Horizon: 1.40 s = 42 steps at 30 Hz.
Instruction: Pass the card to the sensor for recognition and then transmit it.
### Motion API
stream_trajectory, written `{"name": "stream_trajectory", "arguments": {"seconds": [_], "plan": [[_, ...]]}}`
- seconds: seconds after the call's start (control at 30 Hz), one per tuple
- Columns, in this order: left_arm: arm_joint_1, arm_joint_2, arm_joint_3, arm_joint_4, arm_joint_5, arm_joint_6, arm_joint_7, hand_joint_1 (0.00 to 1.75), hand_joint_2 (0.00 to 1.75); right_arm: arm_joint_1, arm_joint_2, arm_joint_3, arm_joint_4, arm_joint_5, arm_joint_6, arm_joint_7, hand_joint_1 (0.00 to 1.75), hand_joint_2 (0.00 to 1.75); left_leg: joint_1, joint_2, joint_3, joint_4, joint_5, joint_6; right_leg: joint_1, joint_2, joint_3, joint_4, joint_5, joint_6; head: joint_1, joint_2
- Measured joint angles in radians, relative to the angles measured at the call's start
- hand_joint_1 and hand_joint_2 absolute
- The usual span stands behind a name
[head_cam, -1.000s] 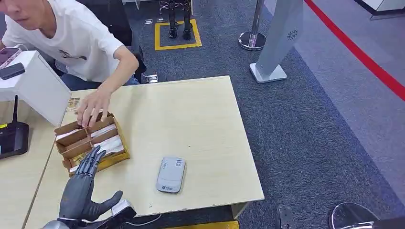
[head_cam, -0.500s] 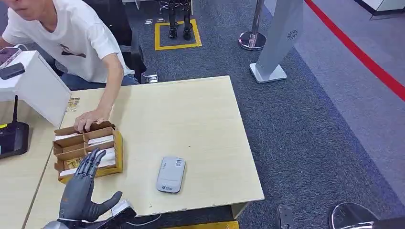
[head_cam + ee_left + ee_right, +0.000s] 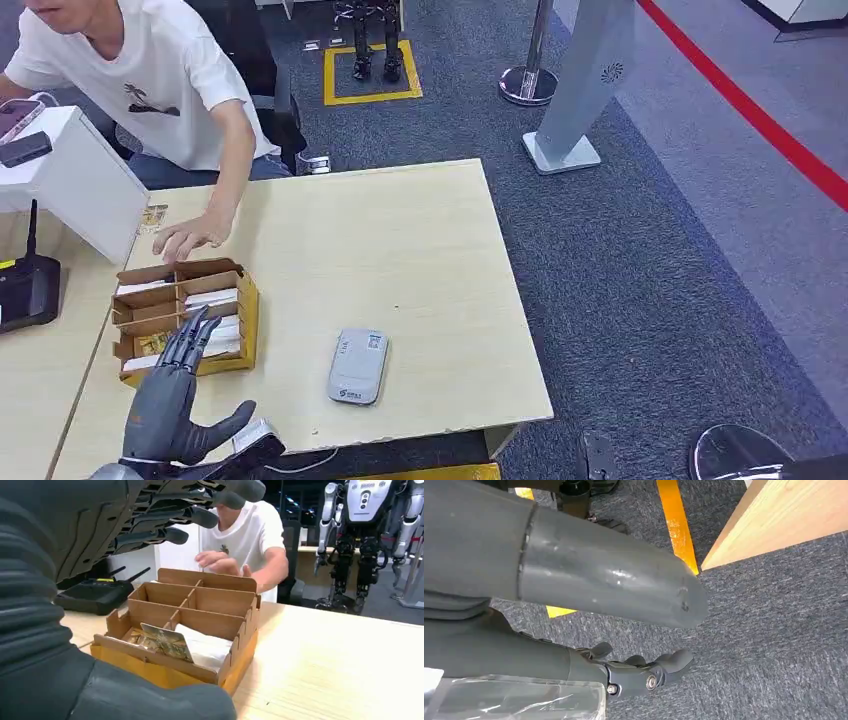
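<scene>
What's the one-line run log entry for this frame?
phase: pre-grasp | left hand: open, above card box | right hand: empty, hanging beside table | card: in box | sensor: untouched | person's hand: behind box

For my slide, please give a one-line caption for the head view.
Robot's open left hand hovers beside a cardboard card box; a person's hand is beyond it, grey sensor nearby.
</scene>
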Motion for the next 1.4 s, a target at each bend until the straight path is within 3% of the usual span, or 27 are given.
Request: {"name": "stream_trajectory", "arguments": {"seconds": [0.4,0.47,0.63,0.83,1.1,1.4], "plan": [[0.001,0.001,0.001,0.000,-0.019,-0.011,0.012,0.00,1.75,0.000,0.000,-0.001,0.000,0.006,-0.003,0.004,0.00,0.00,0.000,0.000,0.000,0.000,0.000,0.000,0.000,0.000,0.000,0.000,0.000,0.000,0.000,0.000],[0.014,0.039,0.007,-0.005,-0.039,-0.045,0.045,0.00,1.75,0.000,-0.001,-0.001,0.000,0.006,-0.003,0.006,0.00,0.00,0.000,0.001,0.000,0.000,0.000,0.000,0.000,0.001,0.000,0.000,0.000,0.000,0.000,0.000],[0.102,0.086,0.050,-0.045,-0.045,-0.035,0.078,0.00,1.75,0.003,-0.002,-0.006,0.000,-0.001,-0.003,0.004,0.00,0.00,0.000,0.001,0.000,0.000,0.000,0.000,0.000,0.001,0.000,0.000,-0.001,0.000,-0.001,0.000],[0.173,0.089,0.056,-0.081,-0.084,-0.005,0.113,0.00,1.75,0.008,-0.003,-0.013,0.000,-0.007,-0.003,0.000,0.00,0.00,-0.001,0.000,0.000,0.000,-0.001,0.001,0.000,0.000,0.000,0.000,-0.002,0.001,0.000,0.000],[0.192,0.089,0.056,-0.095,-0.087,-0.003,0.115,0.00,1.75,0.008,-0.003,-0.024,0.000,-0.008,-0.003,0.000,0.00,0.00,-0.001,0.000,0.000,0.000,-0.001,0.002,0.000,0.000,0.001,0.000,-0.001,0.001,0.000,0.000],[0.233,0.088,0.058,-0.114,-0.118,0.026,0.165,0.00,1.75,0.012,-0.003,-0.030,0.000,-0.015,-0.003,-0.004,0.00,0.00,0.000,0.000,0.000,0.000,-0.001,0.002,0.000,0.000,0.000,0.000,-0.002,0.001,0.000,0.000]]}}
